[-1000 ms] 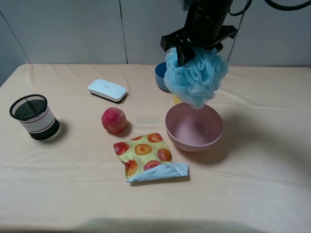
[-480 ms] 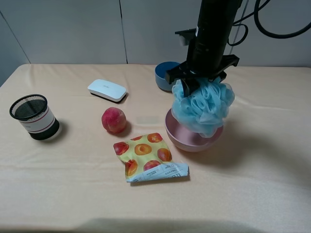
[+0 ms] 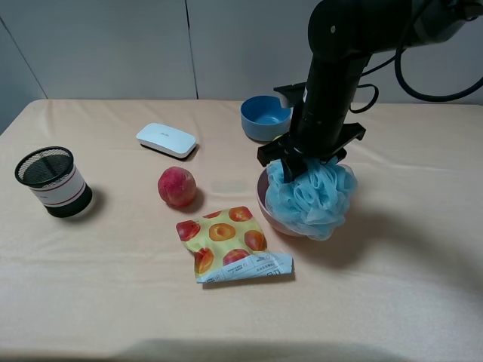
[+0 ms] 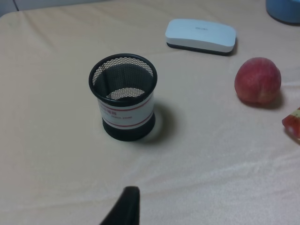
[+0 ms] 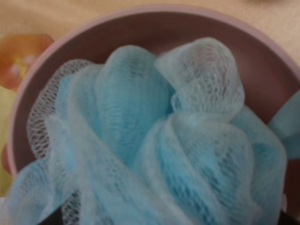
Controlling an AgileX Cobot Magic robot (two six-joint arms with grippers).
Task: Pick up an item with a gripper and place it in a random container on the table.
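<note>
The light blue mesh pouf [image 3: 309, 197] rests in the pale pink bowl [image 3: 262, 197] at mid-table and bulges over its front rim. My right gripper [image 3: 303, 161] comes down from above and is shut on the pouf's top, its fingertips buried in the mesh. In the right wrist view the pouf [image 5: 154, 150] fills the bowl [image 5: 140, 23], whose rim circles it. My left gripper shows only as one black fingertip [image 4: 125, 208] well above the table near the black mesh cup [image 4: 124, 96]; it holds nothing that I can see.
A blue bowl [image 3: 264, 117] stands just behind the pink one. A red peach [image 3: 177, 186], a white box [image 3: 166, 140], a snack packet [image 3: 230, 243] and the mesh cup [image 3: 53, 181] lie to the left.
My right gripper has lowered the pouf into the pink bowl. The pouf now sits in it. Nothing else moved.
</note>
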